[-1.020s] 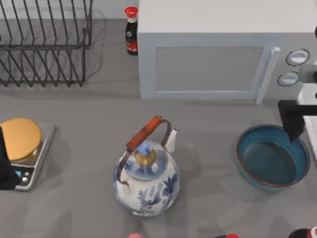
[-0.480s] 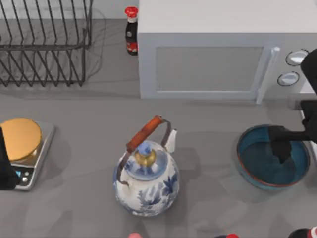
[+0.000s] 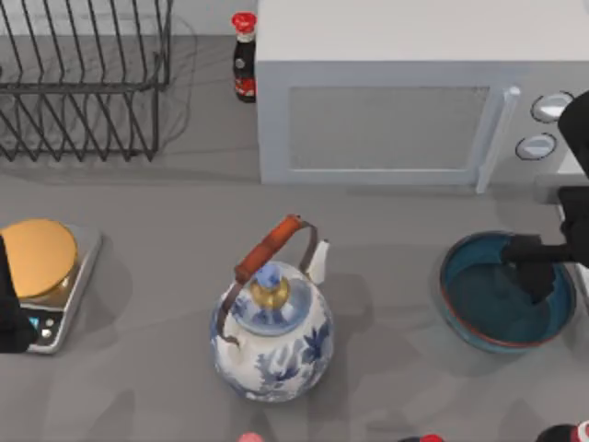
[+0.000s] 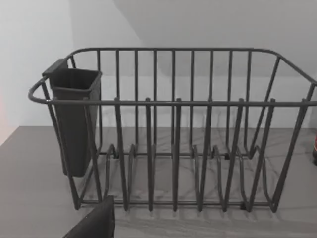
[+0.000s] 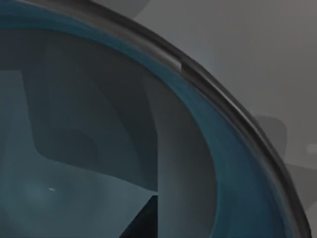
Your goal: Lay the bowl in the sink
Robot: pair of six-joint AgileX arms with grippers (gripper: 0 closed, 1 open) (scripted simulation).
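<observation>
The teal-blue bowl point(image 3: 492, 299) with its thin reddish-brown rim rests on the grey counter at the right, in front of the microwave. My right gripper point(image 3: 538, 279) hangs over the bowl's right half, just inside the rim. The right wrist view looks closely into the bowl point(image 5: 99, 148), with its dark rim curving across the picture. The sink is out of view. My left gripper point(image 3: 9, 308) is parked at the table's left edge, beside the scale.
A blue-and-white teapot point(image 3: 271, 331) stands mid-table. A white microwave point(image 3: 405, 92) sits at the back right, with a red-capped bottle point(image 3: 243, 55) left of it. A wire dish rack point(image 3: 83, 83) fills the back left. A scale with a gold disc point(image 3: 41, 267) sits at the left.
My right gripper came forward from the bowl's far right rim and down over its inside, then shifted slightly right. The bowl, the teapot and the left arm stayed put.
</observation>
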